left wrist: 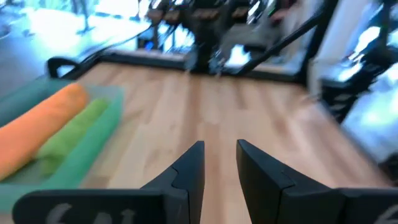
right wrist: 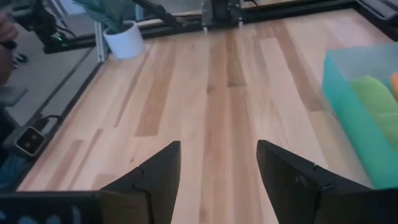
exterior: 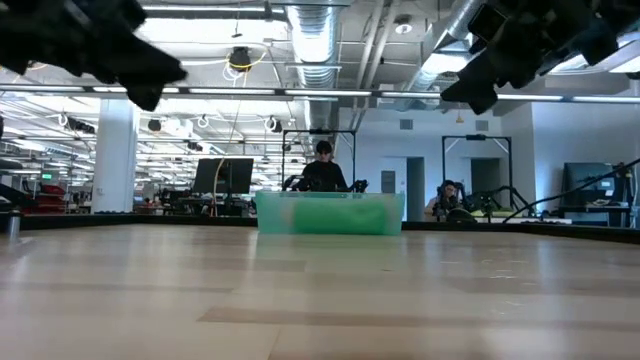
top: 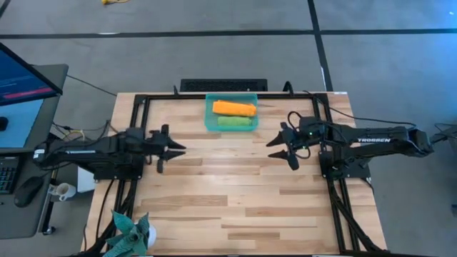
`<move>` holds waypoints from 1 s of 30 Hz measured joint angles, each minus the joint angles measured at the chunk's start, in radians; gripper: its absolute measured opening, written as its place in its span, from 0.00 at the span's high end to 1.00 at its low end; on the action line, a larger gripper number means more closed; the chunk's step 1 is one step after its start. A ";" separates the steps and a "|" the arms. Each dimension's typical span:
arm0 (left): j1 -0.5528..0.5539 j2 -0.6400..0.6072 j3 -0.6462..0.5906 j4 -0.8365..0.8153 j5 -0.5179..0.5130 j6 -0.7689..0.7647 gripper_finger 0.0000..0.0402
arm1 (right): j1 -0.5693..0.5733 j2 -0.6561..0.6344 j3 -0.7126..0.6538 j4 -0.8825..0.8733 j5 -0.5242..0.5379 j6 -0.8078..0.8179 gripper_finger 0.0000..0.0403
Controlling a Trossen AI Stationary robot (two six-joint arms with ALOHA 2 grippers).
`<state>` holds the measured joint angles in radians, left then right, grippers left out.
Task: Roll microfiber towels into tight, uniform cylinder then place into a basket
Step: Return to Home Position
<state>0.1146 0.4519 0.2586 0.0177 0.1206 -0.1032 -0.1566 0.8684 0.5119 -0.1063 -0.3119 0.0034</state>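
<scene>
The teal basket (top: 230, 130) stands on the table at the middle of its far edge. In it lie two rolled microfiber towels side by side: the orange one (top: 234, 108) on the far side, the lime green one (top: 235, 123) on the near side. My left gripper (top: 175, 148) hovers open above the table, left of the basket and a little nearer, with nothing between its fingers (left wrist: 219, 146). My right gripper (top: 280, 146) hovers open to the right of the basket, also with nothing in it (right wrist: 217, 146). Both point toward the table's middle.
A potted plant (top: 132, 235) stands at the table's near left corner. Black frame rails (top: 143, 107) run along the far and side edges. A monitor (top: 21, 93) and mouse sit off the table's left. A person (exterior: 324, 170) sits beyond the far edge.
</scene>
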 joint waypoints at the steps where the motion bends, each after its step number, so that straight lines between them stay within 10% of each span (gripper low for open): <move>1: -0.021 -0.043 -0.015 0.002 -0.001 -0.012 0.80 | 0.007 0.000 -0.011 0.021 0.000 0.006 0.43; 11: -0.132 -0.452 -0.101 -0.106 -0.006 -0.010 0.80 | -0.064 -0.105 -0.044 0.006 -0.001 -0.027 0.43; 30: -0.137 -0.448 -0.246 0.027 -0.056 0.146 0.80 | -0.108 -0.222 -0.498 0.697 -0.001 0.077 0.43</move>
<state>-0.0228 0.0038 0.0128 0.0447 0.0647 0.0428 -0.2646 0.6464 0.0141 0.5910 -0.3125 0.0805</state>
